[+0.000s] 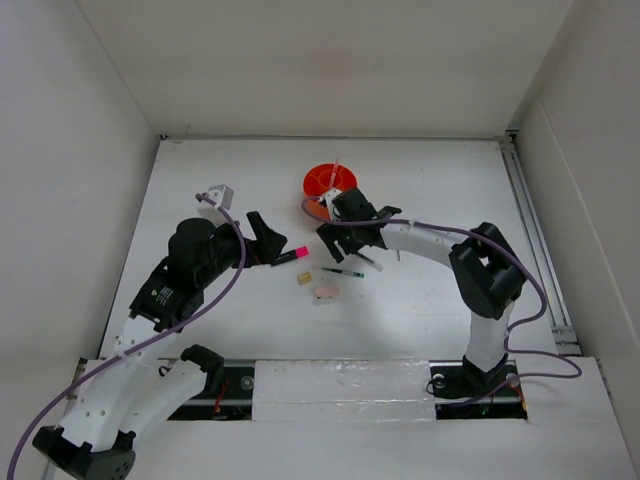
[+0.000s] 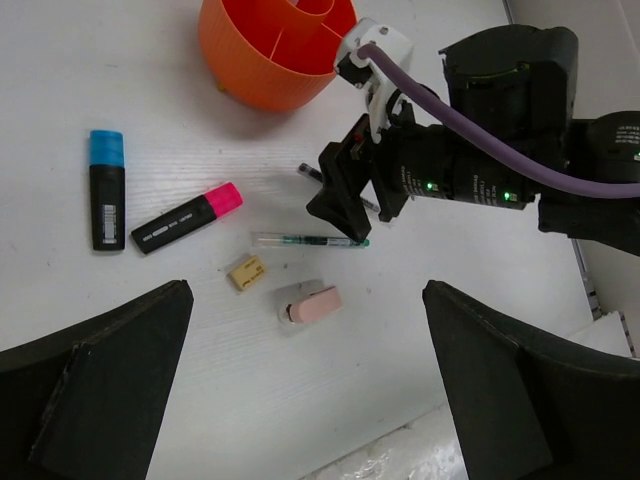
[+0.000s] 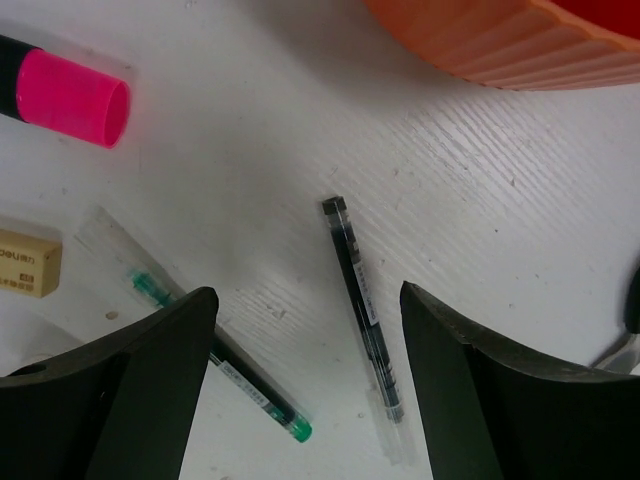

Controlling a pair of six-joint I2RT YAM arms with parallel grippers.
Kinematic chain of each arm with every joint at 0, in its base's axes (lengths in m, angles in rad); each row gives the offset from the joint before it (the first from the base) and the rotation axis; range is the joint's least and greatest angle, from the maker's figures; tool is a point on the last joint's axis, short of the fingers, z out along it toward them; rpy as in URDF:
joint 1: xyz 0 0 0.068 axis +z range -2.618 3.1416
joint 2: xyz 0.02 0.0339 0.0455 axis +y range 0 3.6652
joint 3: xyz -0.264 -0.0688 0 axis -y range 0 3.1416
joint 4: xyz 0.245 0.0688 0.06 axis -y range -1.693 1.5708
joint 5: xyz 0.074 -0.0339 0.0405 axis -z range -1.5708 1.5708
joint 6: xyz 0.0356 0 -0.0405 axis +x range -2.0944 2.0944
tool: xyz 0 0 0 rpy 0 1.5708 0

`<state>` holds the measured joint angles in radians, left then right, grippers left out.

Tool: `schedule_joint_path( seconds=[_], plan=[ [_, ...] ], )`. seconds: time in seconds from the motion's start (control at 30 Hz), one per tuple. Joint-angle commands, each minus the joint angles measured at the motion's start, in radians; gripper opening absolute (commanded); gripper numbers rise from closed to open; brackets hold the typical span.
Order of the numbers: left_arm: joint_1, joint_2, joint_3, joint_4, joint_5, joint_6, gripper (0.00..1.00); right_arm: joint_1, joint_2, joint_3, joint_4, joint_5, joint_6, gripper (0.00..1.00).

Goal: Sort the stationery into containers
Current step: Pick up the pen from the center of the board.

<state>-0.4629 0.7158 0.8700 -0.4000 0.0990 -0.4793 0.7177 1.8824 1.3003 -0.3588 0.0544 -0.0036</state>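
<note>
The right arm's fingers [image 3: 140,400] hang spread wide astride a slim dark pen [image 3: 362,310] lying on the table [image 3: 250,150] near the orange organiser [image 3: 500,45], while the left arm's fingers [image 2: 90,400] gape wide, holding nothing.

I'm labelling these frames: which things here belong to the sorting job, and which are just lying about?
Job: orange organiser, blue-capped highlighter, pink-capped highlighter, green-tipped pen, dark pen, tan eraser, pink-and-clear plastic item.
Lying about: nothing loose that I can see; just the table and a purple cable.
</note>
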Motion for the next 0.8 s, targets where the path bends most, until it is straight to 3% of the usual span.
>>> schedule_joint_path(
  seconds=[0.0, 0.17, 0.33, 0.53, 0.63, 0.77],
  plan=[
    [0.001, -0.003, -0.005, 0.039, 0.024, 0.008, 1.0, -0.021, 0.032, 0.06, -0.005, -0.045, -0.044, 0.79],
    [0.001, -0.003, -0.005, 0.039, 0.024, 0.008, 1.0, -0.034, 0.077, 0.079, -0.032, -0.067, -0.055, 0.77],
    [0.001, -0.003, -0.005, 0.049, 0.033, 0.008, 1.0, -0.034, 0.087, 0.054, -0.032, -0.062, -0.045, 0.6],
    [0.001, -0.003, -0.005, 0.049, 0.042, 0.018, 1.0, -0.034, 0.124, 0.065, -0.086, -0.08, -0.036, 0.56],
    [0.001, -0.012, -0.005, 0.049, 0.042, 0.018, 1.0, -0.043, 0.15, 0.088, -0.123, -0.08, -0.027, 0.43],
    [0.001, -0.012, -0.005, 0.049, 0.042, 0.018, 1.0, -0.043, 0.176, 0.088, -0.144, -0.102, -0.018, 0.16]
  ],
)
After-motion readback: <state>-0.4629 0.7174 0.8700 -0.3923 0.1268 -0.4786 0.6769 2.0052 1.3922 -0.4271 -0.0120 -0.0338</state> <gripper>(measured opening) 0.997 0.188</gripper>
